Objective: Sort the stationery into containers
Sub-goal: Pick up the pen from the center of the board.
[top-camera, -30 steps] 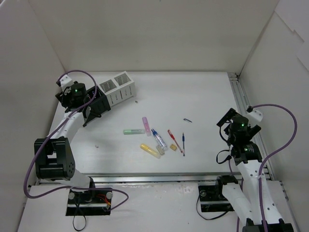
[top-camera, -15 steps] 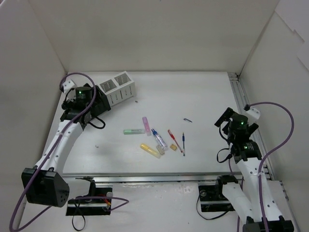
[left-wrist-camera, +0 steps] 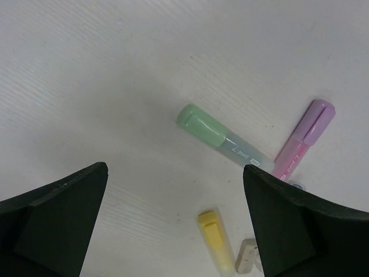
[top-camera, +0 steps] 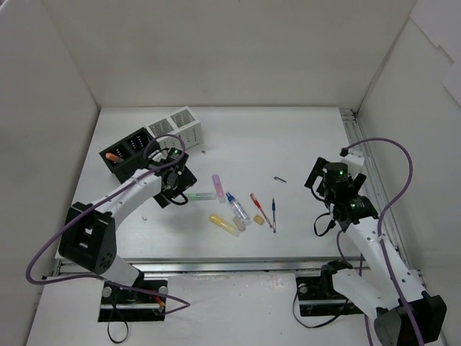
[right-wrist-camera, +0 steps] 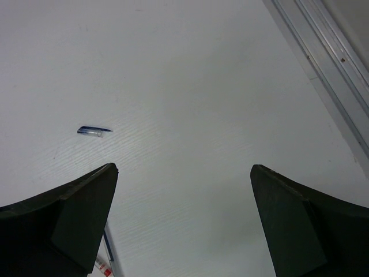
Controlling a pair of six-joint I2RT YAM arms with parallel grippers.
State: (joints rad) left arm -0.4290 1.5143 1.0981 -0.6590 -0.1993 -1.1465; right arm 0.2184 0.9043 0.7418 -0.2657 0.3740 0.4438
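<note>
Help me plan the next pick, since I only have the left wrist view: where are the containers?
Observer: Both stand at the far left of the table, beyond the left tool. The black organiser is left of the white mesh organiser.
Operator: Is anything in the black one?
Observer: Yes, an orange highlighter lies at its left end.
Operator: And the right tool?
Observer: The right tool is open and empty, over bare table to the right of the blue pen.
</note>
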